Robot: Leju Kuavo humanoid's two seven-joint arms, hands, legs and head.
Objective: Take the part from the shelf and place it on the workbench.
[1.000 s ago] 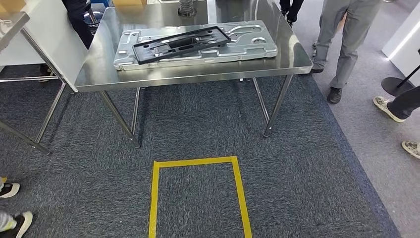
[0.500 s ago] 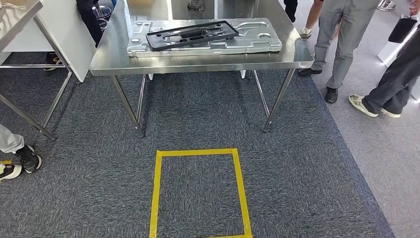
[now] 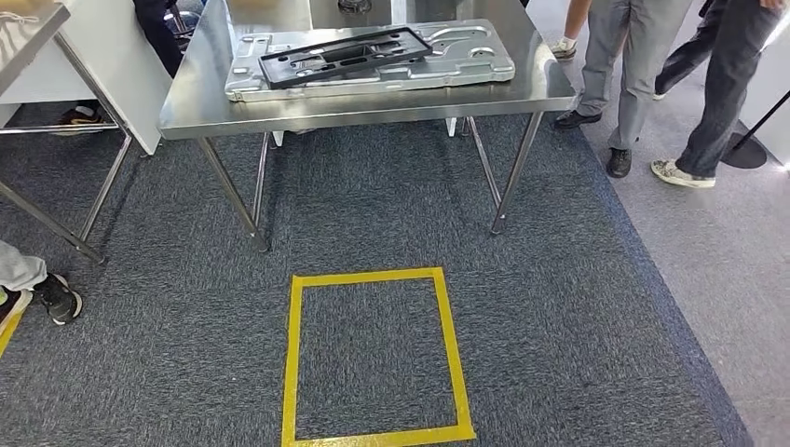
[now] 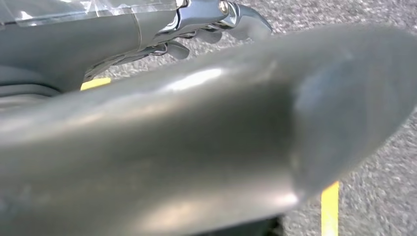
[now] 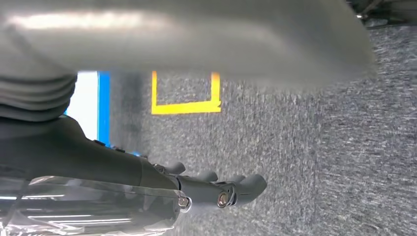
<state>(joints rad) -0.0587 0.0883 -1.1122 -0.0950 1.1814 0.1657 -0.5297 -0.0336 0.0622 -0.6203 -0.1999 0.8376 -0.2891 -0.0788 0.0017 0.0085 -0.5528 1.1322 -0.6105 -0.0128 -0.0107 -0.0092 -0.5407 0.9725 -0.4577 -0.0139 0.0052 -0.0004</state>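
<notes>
From the head view we saw the black part (image 3: 347,56) lying on a metal plate (image 3: 466,63) on the workbench (image 3: 373,110), far from both hands. At the wrists, the left hand (image 4: 216,29) and right hand (image 5: 216,189) hung over carpet, fingers loosely apart, holding nothing. We judged the passing people (image 3: 643,65) could jostle the workbench.

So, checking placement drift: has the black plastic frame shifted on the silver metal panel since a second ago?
No. The black plastic frame lies across the silver metal panel as before; the camera moved.

Left hand (image 4: 216,22) and right hand (image 5: 216,191): empty, fingers extended, apart.
</notes>
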